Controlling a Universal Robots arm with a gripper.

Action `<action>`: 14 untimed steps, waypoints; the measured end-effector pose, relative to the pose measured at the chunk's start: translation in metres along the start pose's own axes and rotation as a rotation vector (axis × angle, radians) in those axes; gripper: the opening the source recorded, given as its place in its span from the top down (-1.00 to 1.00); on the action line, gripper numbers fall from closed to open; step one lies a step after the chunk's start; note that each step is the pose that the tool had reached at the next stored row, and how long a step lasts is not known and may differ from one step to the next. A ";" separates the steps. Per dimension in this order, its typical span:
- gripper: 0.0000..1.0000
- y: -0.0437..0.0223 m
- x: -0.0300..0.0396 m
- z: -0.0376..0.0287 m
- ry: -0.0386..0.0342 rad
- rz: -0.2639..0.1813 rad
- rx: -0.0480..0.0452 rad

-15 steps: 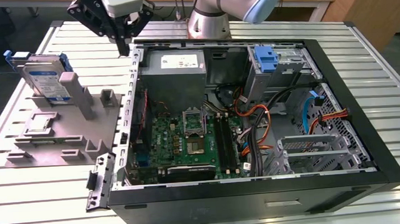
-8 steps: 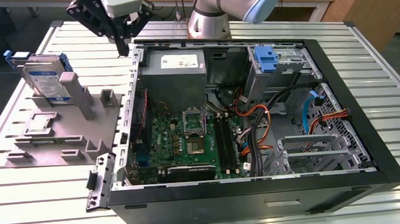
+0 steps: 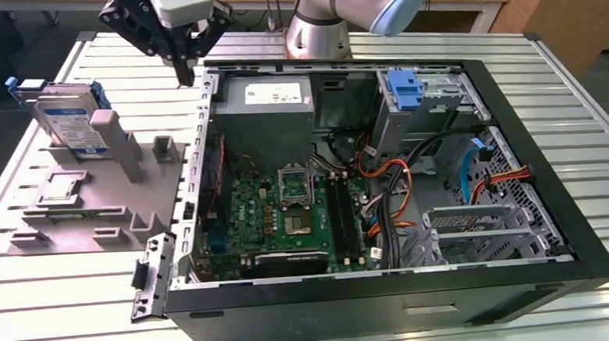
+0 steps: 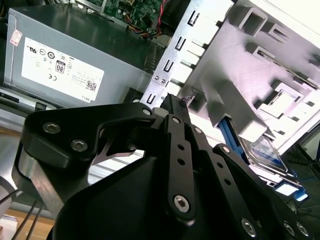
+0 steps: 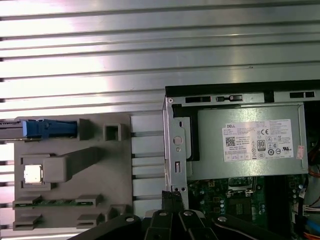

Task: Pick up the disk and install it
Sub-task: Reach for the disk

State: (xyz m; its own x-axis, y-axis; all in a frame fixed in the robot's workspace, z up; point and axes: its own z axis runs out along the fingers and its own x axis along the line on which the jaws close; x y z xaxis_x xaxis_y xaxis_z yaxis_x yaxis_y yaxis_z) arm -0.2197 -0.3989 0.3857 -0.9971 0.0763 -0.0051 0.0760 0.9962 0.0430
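The disk (image 3: 70, 120) is a grey drive with a blue-and-white label in a blue carrier. It stands on edge in a slot at the far end of the grey fixture (image 3: 87, 205). The first wrist view shows it edge-on from above as a blue strip (image 5: 47, 128), and part of it appears in the second wrist view (image 4: 265, 150). My gripper (image 3: 183, 79) hangs to the exterior view's right of the disk, over the gap between the fixture and the computer case's corner. Its fingers (image 4: 172, 107) are shut with nothing between them, and their tips (image 5: 172, 196) sit by the case's metal edge.
The open computer case (image 3: 556, 204) lies on the slatted metal table (image 3: 72, 308). Inside it are the grey power-supply box (image 3: 264, 102), the motherboard (image 3: 285, 210), cables and a drive cage with a bare blue bracket (image 3: 405, 87). The fixture has upright posts (image 3: 126, 148).
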 end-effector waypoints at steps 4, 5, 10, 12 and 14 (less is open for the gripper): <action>0.80 -0.0001 0.0012 0.0002 0.0008 0.000 0.0002; 0.80 -0.0002 0.0016 0.0002 0.0010 0.000 0.0001; 0.80 -0.0003 0.0032 0.0005 0.0016 0.000 0.0002; 0.80 -0.0003 0.0038 0.0006 0.0019 0.000 0.0002; 0.80 -0.0004 0.0044 0.0008 0.0021 0.000 0.0002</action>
State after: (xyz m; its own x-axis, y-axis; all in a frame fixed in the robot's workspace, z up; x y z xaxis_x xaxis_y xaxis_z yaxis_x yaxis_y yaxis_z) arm -0.2241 -0.3990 0.3849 -0.9971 0.0762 -0.0030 0.0760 0.9962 0.0428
